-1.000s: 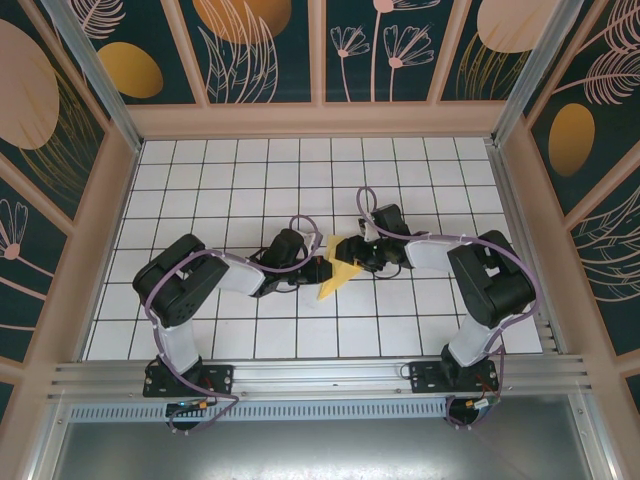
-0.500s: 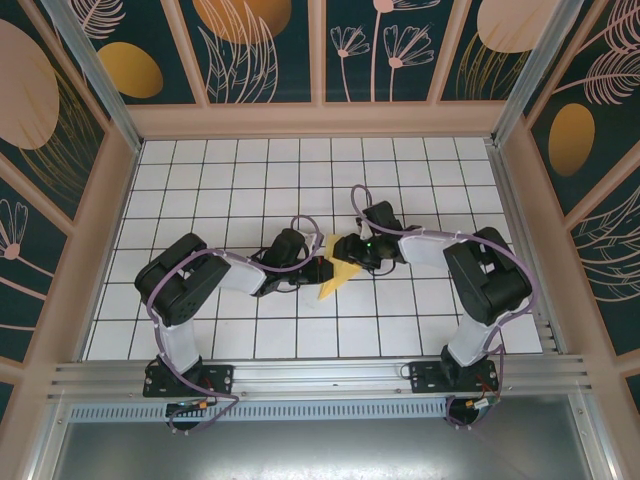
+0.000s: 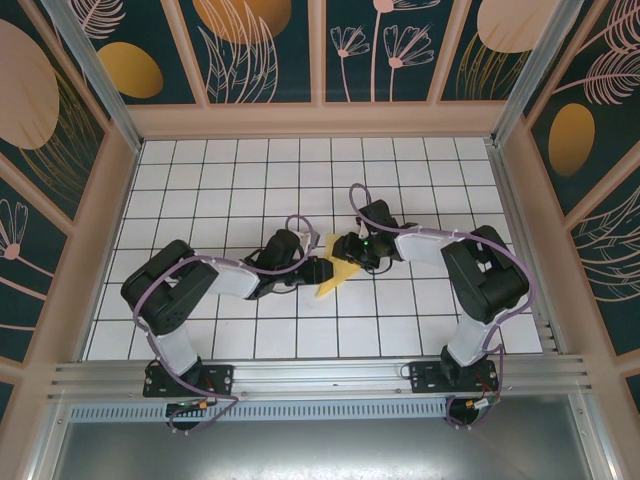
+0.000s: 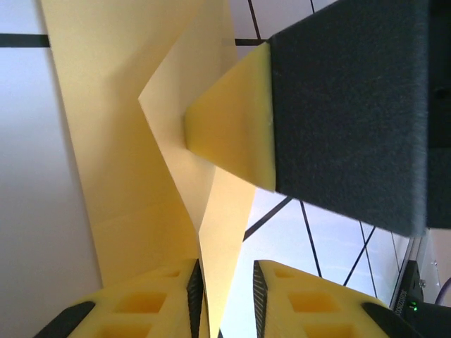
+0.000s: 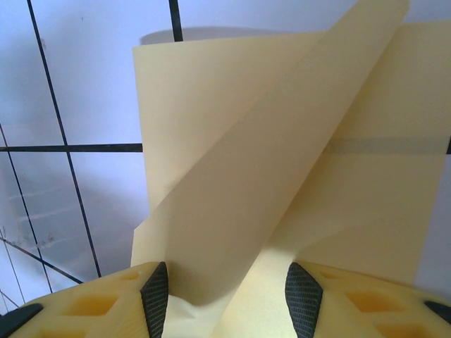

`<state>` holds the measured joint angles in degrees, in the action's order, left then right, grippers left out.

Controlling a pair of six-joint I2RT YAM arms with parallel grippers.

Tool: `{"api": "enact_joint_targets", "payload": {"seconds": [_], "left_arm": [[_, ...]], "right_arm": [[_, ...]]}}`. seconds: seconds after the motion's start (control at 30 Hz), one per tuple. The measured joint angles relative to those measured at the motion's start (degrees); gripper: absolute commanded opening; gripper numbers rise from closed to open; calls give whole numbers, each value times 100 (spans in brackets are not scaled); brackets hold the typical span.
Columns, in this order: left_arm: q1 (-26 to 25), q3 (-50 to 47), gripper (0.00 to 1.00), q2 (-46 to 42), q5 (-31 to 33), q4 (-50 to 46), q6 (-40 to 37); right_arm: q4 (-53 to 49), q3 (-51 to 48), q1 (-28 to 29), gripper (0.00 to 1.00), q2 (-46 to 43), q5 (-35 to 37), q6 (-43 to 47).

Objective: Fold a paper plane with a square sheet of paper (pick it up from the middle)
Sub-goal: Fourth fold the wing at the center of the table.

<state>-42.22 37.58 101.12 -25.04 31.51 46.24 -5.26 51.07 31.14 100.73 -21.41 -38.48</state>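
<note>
The square sheet of paper (image 3: pixel 337 272), creased to a narrow pointed shape, is lying at the middle of the white tiled table (image 3: pixel 200 190), between the two arms. In the top view its long axis is running from the far side toward the near side, a little slanted, with the point looking to the near-left. The left gripper (image 3: pixel 318 268) is standing at the left long edge, about halfway along it. The right gripper (image 3: pixel 347 248) is standing at the far, wider end. Both are at the paper, so neither arm is really nearer. I think the coming crease is depending on the raised flap between them.

In the left wrist view the left pads (image 4: pixel 194 296) are standing only narrowly apart. A raised edge of the sheet is passing through the gap, with some light beside one pad, so it is not pinched. In the right wrist view the right pads (image 5: pixel 155 299) are standing about half apart, with loose flaps rising between them, unclamped.

From above, the grippers are covering the middle of the sheet, and I cannot count the layers. In the left wrist view a dark finger (image 4: pixel 352 105) of the right gripper is cutting off the upper right corner. Where its yellow part ends and the paper begins is hard to make out.
</note>
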Motion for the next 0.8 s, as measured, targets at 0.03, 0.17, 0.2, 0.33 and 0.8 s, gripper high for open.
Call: {"api": "enact_joint_targets", "payload": {"seconds": [0.03,0.17,0.2,0.33,0.8], "left_arm": [[-2,-44,30,-83,24,-57,13],[-11,-114,25,-525,365,-509,28],[-11,-116,24,-667,507,-625,24],[-11,-118,22,-1016,769,-726,26],[-315,-15,20,-485,444,-428,28]], "right_arm": [[-2,4,0,54,4,4,-2],[-22,17,0,54,7,17,-7],[-22,17,2,54,9,20,-7],[-28,22,9,54,11,39,-28],[-85,103,15,58,59,46,-90]]}}
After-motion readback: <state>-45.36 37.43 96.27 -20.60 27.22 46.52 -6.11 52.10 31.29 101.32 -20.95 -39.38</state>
